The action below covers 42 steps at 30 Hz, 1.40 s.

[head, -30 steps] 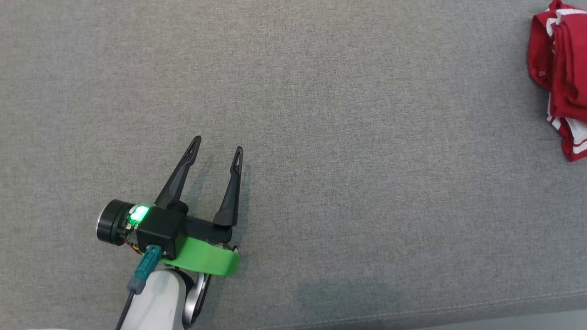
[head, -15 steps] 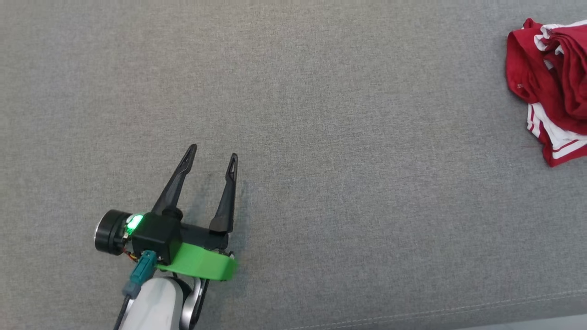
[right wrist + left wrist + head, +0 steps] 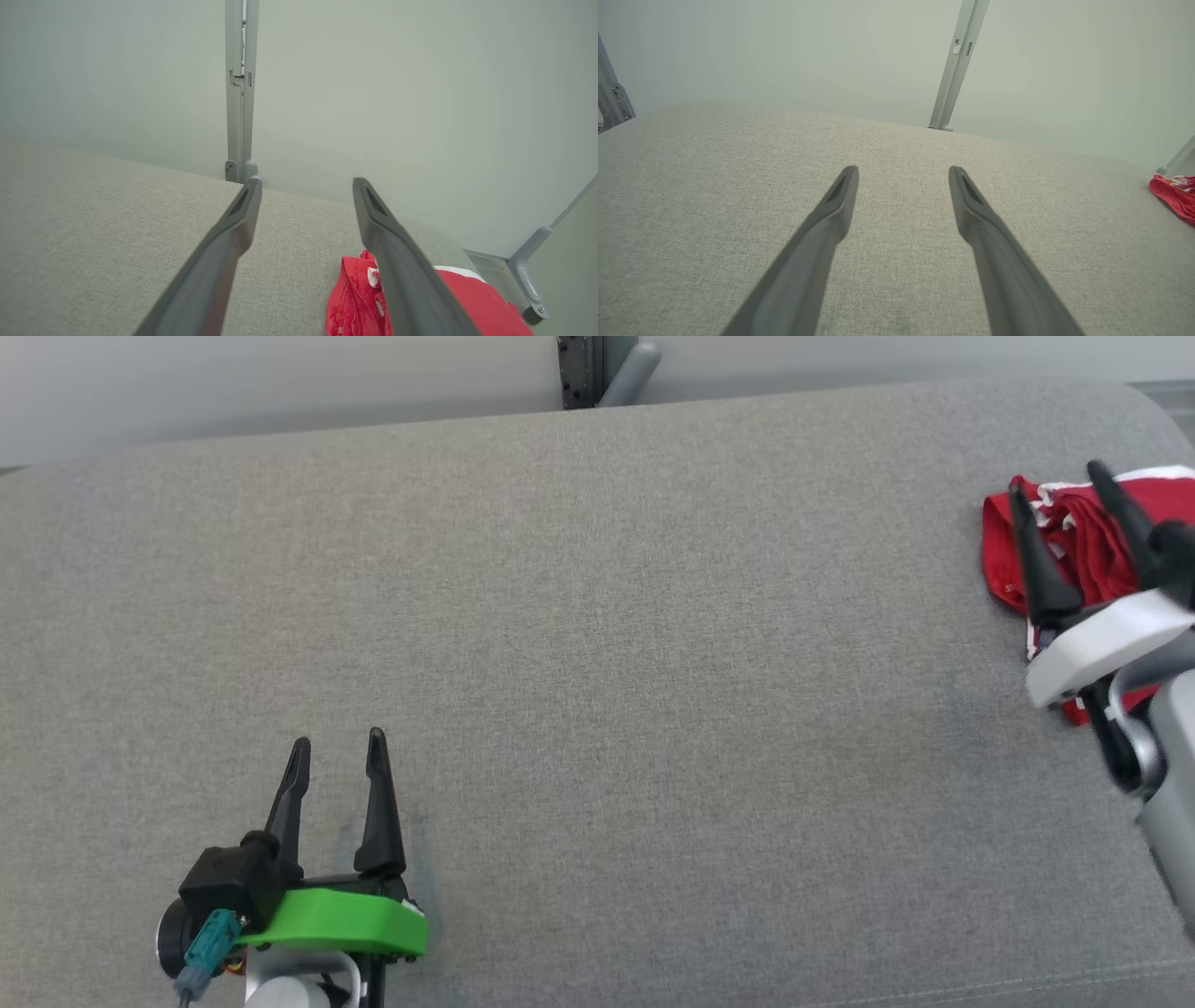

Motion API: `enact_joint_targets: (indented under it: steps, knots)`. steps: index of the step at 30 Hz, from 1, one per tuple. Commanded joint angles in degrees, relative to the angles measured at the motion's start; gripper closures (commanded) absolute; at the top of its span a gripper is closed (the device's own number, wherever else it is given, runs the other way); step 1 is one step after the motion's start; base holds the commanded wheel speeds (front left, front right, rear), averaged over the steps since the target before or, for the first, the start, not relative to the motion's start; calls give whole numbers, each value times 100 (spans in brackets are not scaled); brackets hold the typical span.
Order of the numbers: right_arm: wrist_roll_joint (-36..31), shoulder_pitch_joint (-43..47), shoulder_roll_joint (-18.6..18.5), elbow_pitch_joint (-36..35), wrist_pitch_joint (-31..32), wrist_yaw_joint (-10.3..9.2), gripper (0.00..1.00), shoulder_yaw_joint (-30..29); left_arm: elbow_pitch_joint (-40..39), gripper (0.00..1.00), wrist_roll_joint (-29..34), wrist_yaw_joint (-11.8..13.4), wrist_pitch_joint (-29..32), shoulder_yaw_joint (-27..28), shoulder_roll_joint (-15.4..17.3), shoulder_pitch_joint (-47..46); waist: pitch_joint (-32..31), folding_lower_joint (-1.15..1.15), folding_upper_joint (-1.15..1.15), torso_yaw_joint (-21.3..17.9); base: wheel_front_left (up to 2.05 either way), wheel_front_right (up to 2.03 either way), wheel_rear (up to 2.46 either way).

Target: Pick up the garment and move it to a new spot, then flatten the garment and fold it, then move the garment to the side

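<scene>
The garment (image 3: 1074, 537) is a red and white bundle, crumpled at the far right of the grey cushioned surface (image 3: 597, 644). My right gripper (image 3: 1060, 490) hovers over it, open and holding nothing. In the right wrist view the garment (image 3: 355, 298) lies at the lower right, mostly behind and to the right of the right finger of my right gripper (image 3: 306, 184). My left gripper (image 3: 336, 751) stands open low at the left, far from the cloth. In the left wrist view my left gripper (image 3: 903, 172) spans bare fabric, and the garment (image 3: 1174, 196) shows at the right edge.
A grey metal post (image 3: 607, 369) stands behind the cushion's far edge, with a pale wall behind it. The cushion's rounded right corner (image 3: 1144, 401) lies just beyond the garment. A seam (image 3: 840, 980) runs along the near edge.
The head camera has tilted up, bringing the far edge and wall into view. My right gripper has come into view, open over the garment. The left gripper sits lower left.
</scene>
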Motion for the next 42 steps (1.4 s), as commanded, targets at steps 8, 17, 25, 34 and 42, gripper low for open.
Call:
enact_joint_targets:
  steps: [8,17,25,34,42]
  knots:
    - [-1050,2160,1589,-1646,-13,-10,0,-1234,-64,0,-51,113,-12,157,10,470,-1020,0,0,283,0,0,0]
    - [-1676,3514,2326,-2660,-14,-10,0,-1657,-516,0,71,7,-11,364,8,1100,-1389,0,0,262,0,0,0]
    - [-1815,4323,2591,-2922,-13,-9,0,-1857,-508,0,350,-185,-12,305,7,1533,-1736,0,0,325,0,0,0]
    - [-1949,4703,2563,-2857,-13,-8,0,-1531,-231,0,640,-313,-12,260,8,1760,-1961,0,0,242,0,0,0]
    - [-1988,4817,2557,-2860,-14,-8,0,-1499,-187,0,636,-325,-12,283,8,1791,-1986,0,0,194,0,0,0]
